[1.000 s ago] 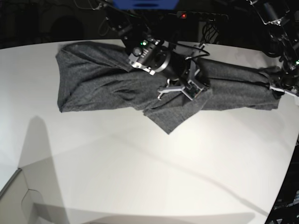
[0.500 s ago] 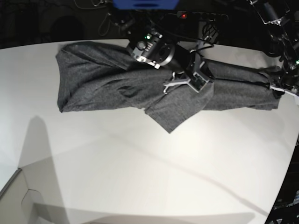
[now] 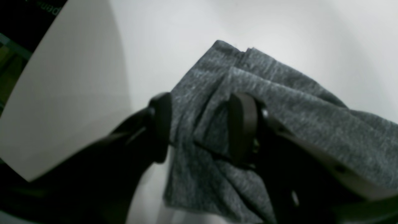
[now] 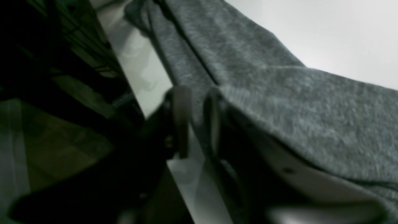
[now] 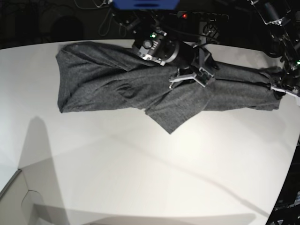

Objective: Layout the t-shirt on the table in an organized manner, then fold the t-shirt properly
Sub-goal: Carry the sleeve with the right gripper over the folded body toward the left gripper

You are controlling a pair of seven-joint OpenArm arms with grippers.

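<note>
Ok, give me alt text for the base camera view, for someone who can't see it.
A dark grey t-shirt lies stretched in a long, rumpled band across the far side of a white table. The right claw hovers over its middle, and the left claw is at its right end.

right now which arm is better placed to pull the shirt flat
Left, probably. The left gripper already straddles a fold of the t-shirt at its end. The right gripper sits over the middle, jaws apart, with no clear grip.
</note>
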